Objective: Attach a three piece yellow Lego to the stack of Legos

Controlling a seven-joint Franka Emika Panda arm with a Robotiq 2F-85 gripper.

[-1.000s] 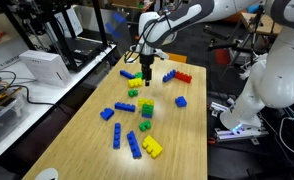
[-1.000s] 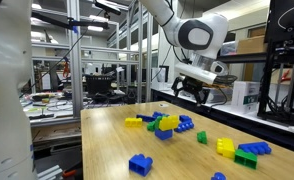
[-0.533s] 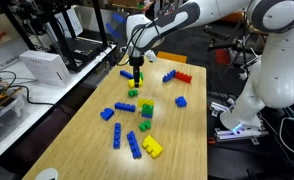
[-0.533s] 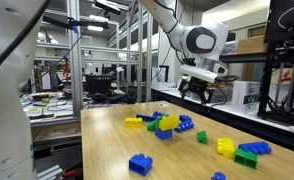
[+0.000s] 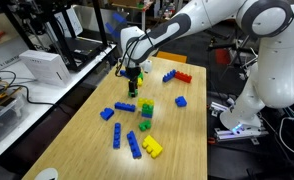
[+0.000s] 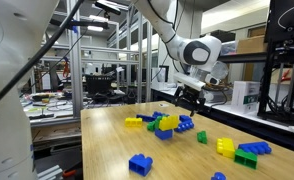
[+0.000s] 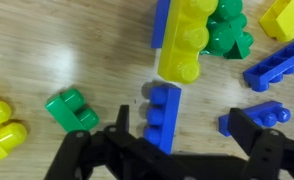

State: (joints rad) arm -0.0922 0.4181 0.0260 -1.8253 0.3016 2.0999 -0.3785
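Observation:
My gripper is open and empty, low over the table. A blue three-stud brick lies between its fingers. Just beyond it, a yellow three-stud brick lies against a blue brick and a green piece. In both exterior views the gripper hovers over the blue three-stud brick. A small green and yellow stack stands mid-table. Another yellow brick lies near the front.
Loose bricks lie scattered on the wooden table: a green one, yellow ones, blue ones, and a red one. White boxes sit beside the table. My own base stands at the side.
The gripper has moved sideways from above the middle bricks toward the table's edge opposite my base and now sits lower. It stays open. No brick has moved.

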